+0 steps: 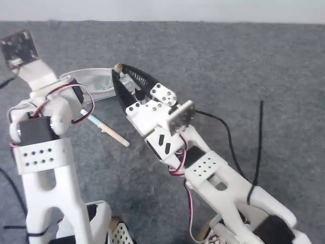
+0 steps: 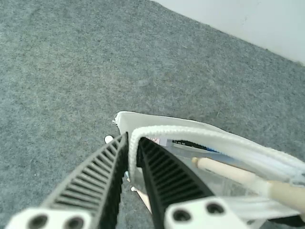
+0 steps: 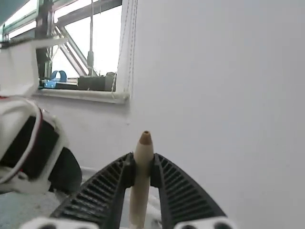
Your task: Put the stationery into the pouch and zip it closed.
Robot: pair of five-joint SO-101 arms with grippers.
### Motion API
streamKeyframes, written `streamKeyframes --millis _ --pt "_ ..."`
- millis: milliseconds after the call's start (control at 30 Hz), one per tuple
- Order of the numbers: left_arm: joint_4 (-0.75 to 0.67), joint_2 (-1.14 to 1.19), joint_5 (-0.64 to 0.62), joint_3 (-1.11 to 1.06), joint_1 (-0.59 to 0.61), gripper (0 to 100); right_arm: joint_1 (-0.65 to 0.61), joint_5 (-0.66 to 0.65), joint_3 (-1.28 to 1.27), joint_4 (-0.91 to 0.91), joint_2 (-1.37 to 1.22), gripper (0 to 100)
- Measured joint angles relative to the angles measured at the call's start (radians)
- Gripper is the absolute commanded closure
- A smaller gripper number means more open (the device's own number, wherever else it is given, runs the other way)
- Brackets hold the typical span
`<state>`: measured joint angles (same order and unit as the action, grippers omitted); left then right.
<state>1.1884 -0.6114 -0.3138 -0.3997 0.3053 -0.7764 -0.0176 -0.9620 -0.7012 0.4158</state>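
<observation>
**At the pouch mouth: loading part done, zip still to draw**

Shows, on the grey mat (image 1: 244, 66), two arms meeting at a clear pouch (image 1: 94, 84) with a white zip rim, lying close by the left arm with its mouth open. Shows the left gripper (image 2: 132, 140) clenched on that rim, pinching it up so the mouth gapes. Shows the right gripper (image 3: 142, 160) clenched on a wooden pencil (image 3: 143, 143), point uppermost, just beside the pouch. Shows a pen (image 1: 106, 129) loose on the mat between the arms, near the pouch but apart from it.

Judged about midway. Done: some stationery already inside, seen through the clear wall. In hand: the pencil, not yet let go. Left: dropping the pencil in, fetching the pen, drawing the zip shut.

Compared by view:
- **High view:** gives the layout and the stray pen.
- **Left wrist view:** gives the pinch on the rim, the contents, and a pale shaft at the mouth, probably the pencil's blunt end.
- **Right wrist view:** gives the firm grip on the pencil, set against wall and window.
</observation>
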Motion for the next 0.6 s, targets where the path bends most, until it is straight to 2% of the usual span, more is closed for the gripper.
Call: streamKeyframes --millis 267,400,600 --pt "0.000 0.000 0.000 0.000 0.000 99 -0.061 -0.009 -0.023 0.000 -0.028 99.3" --pt "0.000 0.000 0.000 0.000 0.000 99 -0.063 -0.060 -0.025 0.000 -0.031 99.3" --pt "0.000 0.000 0.000 0.000 0.000 99 -0.063 -0.066 -0.049 0.000 -0.034 99.3"
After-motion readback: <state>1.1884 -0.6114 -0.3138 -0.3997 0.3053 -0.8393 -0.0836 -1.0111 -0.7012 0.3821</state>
